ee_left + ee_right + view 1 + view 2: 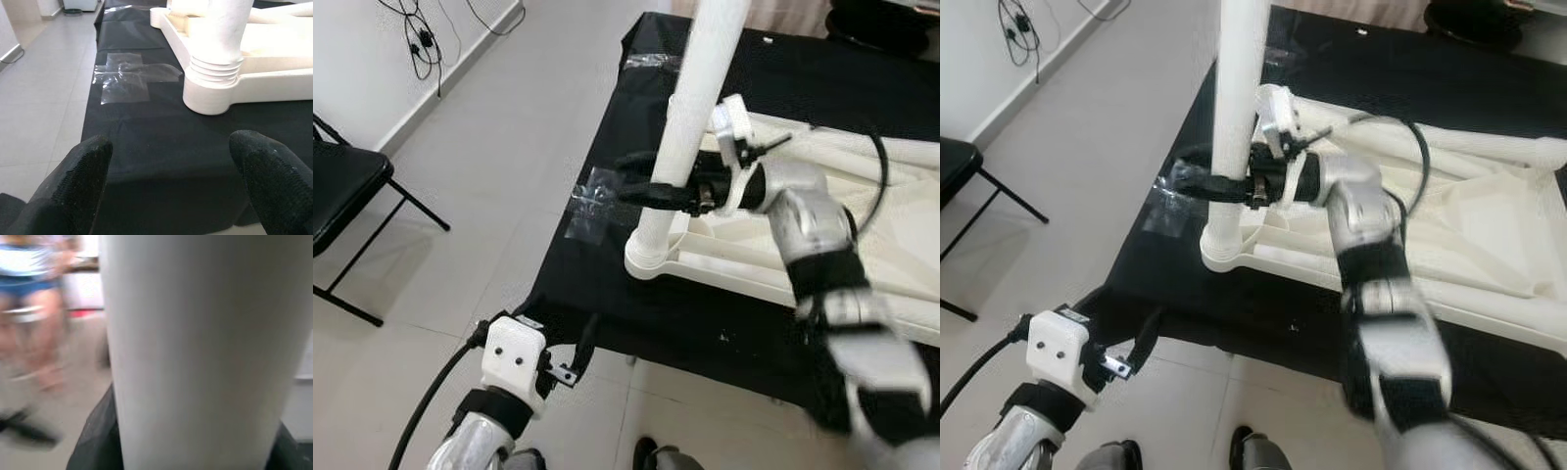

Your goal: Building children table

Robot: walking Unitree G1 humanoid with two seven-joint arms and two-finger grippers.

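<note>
A white plastic table top [822, 245] lies upside down on a black cloth [636, 313] that covers a work table. One white leg [690, 117] stands upright in the corner socket [210, 95] nearest the robot's left, its ribbed end seated in the round collar. A second white leg [1489, 147] lies flat across the far side of the top.

The right gripper [651, 181] reaches across the top to the standing leg, its two black fingers closed around it partway up; the right wrist view shows the leg pressed close between them. The left gripper [168, 186] hangs low by the near edge of the cloth, well apart from the leg, with its fingers spread and nothing between them.

Two patches of clear tape [129, 78] stick to the cloth beside the socket. A black folding chair [342, 196] stands on the tiled floor [489, 157] to the left, and black cables [416, 39] hang on the wall. A blurred person [29, 293] sits in the background.
</note>
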